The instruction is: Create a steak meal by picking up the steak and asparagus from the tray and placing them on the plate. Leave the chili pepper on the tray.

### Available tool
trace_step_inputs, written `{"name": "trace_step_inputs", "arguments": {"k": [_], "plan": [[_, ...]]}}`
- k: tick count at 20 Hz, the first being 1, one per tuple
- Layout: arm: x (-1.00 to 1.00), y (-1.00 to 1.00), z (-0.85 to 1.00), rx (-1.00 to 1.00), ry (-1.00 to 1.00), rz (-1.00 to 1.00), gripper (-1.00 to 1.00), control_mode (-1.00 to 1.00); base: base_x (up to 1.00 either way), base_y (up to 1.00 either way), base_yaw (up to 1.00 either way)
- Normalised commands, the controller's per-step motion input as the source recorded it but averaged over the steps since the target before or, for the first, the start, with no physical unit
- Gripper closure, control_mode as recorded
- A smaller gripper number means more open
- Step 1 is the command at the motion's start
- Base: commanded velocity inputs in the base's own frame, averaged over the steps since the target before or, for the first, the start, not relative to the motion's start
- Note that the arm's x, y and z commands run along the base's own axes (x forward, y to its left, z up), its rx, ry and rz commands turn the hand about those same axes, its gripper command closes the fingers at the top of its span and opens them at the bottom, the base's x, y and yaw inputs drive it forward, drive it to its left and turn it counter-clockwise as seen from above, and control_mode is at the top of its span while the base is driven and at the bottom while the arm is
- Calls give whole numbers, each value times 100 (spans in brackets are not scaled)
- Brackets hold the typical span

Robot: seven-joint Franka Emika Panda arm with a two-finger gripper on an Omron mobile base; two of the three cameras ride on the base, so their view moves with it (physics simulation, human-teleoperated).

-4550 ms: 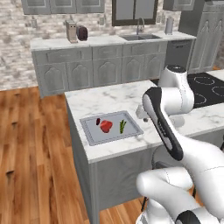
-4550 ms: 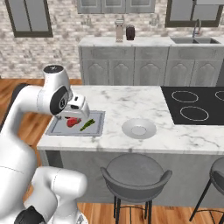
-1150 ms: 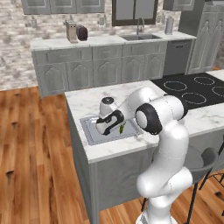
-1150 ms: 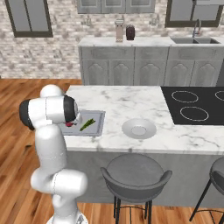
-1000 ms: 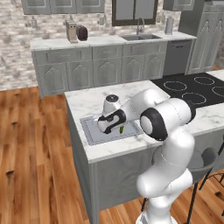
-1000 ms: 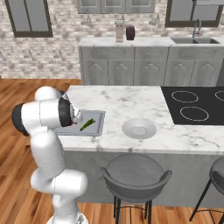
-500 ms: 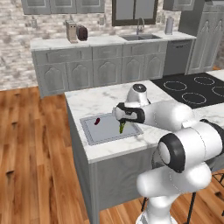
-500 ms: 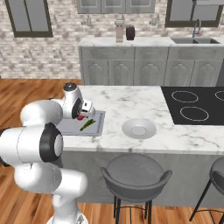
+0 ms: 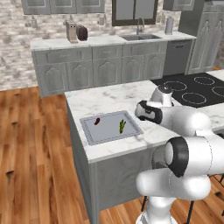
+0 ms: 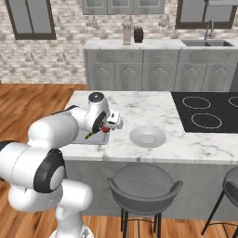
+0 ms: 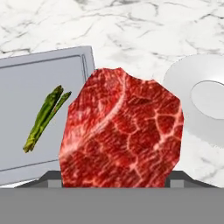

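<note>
I have the steak (image 11: pixel 122 131) clamped between my jaws, lifted clear of the tray (image 9: pixel 109 131) and hanging over the marble between it and the plate (image 10: pixel 147 137). In the hand view it drapes down wide in front of me, and my fingers show on either side of it, but I judge the grip from how the meat hangs rather than from seeing the contact.

What worries me most is the slab itself: it is broad and floppy-looking, and I seem to hold it by one edge. A quick swing toward the plate could let it slide out and drop onto the counter (image 9: pixel 105 98) short of the dish. The plate is wider than the steak, but a release off-centre could still leave meat hanging over the rim or nudge the plate along the smooth stone.

The asparagus (image 9: pixel 122 126) lies on the tray's right half, the chili pepper (image 9: pixel 97 120) apart from it toward the left; both are well clear of my gripper (image 10: pixel 111 126).

The surface is a white, grey-veined marble island with a black cooktop (image 10: pixel 204 111) at its far end. Grey cabinets (image 10: pixel 139 69), a sink (image 9: pixel 140 37), a brick wall, wooden floor and stools (image 10: pixel 144 188) surround it.
</note>
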Motion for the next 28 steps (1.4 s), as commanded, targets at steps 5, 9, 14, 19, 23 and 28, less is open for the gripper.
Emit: {"name": "trace_step_inputs", "arguments": {"k": [5, 9, 14, 19, 23, 28], "plan": [[0, -100, 0, 0, 7, 0, 100, -100, 0, 0, 0], [0, -100, 0, 0, 8, 0, 100, -100, 0, 0, 0], [11, -90, -13, 0, 8, 0, 100, -100, 0, 0, 0], [29, -54, -20, 0, 7, 0, 100, -100, 0, 0, 0], [34, -16, -33, 0, 1, 0, 100, -100, 0, 0, 0], [35, -10, -39, 0, 0, 1, 100, -100, 0, 0, 0]]}}
